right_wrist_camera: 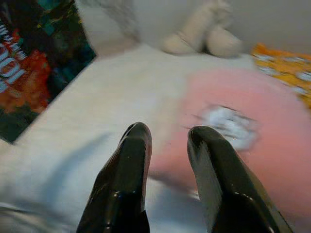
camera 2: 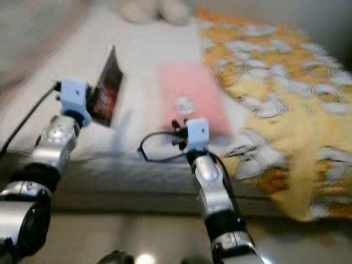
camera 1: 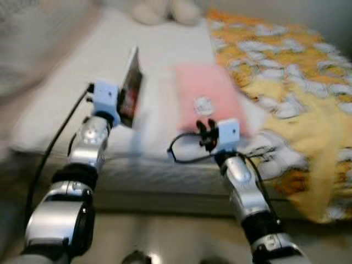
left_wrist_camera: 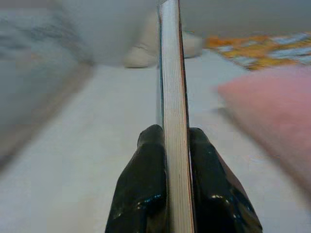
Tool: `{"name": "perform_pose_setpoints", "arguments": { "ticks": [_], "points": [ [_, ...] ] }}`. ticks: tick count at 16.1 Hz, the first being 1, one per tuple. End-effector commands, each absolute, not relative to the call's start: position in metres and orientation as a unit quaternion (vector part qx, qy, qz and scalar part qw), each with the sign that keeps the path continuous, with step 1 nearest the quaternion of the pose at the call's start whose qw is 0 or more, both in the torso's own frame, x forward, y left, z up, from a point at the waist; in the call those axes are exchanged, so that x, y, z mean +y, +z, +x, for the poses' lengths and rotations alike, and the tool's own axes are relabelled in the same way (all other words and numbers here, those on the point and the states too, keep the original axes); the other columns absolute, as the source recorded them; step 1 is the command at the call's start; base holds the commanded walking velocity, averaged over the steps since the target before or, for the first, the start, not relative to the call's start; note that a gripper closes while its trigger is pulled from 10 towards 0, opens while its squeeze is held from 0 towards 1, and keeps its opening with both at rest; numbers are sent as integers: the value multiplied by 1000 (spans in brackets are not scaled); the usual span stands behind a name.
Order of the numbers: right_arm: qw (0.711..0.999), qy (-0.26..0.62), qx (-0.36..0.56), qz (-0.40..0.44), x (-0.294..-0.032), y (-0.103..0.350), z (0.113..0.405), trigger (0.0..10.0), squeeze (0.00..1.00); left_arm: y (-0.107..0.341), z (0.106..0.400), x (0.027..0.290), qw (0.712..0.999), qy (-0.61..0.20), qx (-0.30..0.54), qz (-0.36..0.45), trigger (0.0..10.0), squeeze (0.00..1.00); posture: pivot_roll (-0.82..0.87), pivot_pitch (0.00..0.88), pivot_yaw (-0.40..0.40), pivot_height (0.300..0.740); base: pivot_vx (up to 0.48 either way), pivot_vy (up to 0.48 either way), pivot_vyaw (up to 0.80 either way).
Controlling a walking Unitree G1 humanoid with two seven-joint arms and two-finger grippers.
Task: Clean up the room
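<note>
My left gripper (left_wrist_camera: 176, 145) is shut on a thin book (camera 1: 131, 88), held upright on its edge above the near left part of the white bed (camera 1: 82, 71). The book's dark cover with red print (right_wrist_camera: 29, 68) faces my right arm. A pink pillow (camera 1: 206, 96) with a small white patch lies in the middle of the bed. My right gripper (right_wrist_camera: 167, 136) hovers at the pillow's near edge, fingers (right_wrist_camera: 133, 145) slightly apart with nothing between them.
An orange and yellow patterned blanket (camera 1: 297, 93) covers the right side of the bed and hangs over its front edge. A cream plush toy (camera 1: 165, 11) sits at the head of the bed. Pale floor (camera 1: 165, 236) lies below the bed's front.
</note>
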State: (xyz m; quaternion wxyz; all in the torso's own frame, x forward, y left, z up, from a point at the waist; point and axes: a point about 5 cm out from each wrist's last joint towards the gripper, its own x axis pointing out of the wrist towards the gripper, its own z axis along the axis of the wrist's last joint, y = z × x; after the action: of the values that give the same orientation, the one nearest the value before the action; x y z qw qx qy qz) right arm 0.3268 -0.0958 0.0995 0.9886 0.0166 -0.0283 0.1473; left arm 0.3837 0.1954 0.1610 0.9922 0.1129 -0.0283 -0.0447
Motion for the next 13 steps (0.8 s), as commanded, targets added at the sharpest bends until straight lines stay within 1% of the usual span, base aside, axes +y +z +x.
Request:
{"name": "perform_pose_setpoints", "arguments": {
  "ticks": [1,6,13],
  "points": [
    [991,135,-20,13,-104,95,325,10000,0,171,388,184,989,-57,-47,125,10000,0,-91,0,9,740,0,0,0],
    [991,134,-16,11,-104,92,323,10000,0,167,388,178,990,-59,-40,122,10000,0,-98,2,12,740,0,0,0],
    [990,137,-15,10,-104,91,323,10000,0,162,387,184,993,-32,-26,115,10000,0,-98,8,12,740,440,0,0]
  ]
}}
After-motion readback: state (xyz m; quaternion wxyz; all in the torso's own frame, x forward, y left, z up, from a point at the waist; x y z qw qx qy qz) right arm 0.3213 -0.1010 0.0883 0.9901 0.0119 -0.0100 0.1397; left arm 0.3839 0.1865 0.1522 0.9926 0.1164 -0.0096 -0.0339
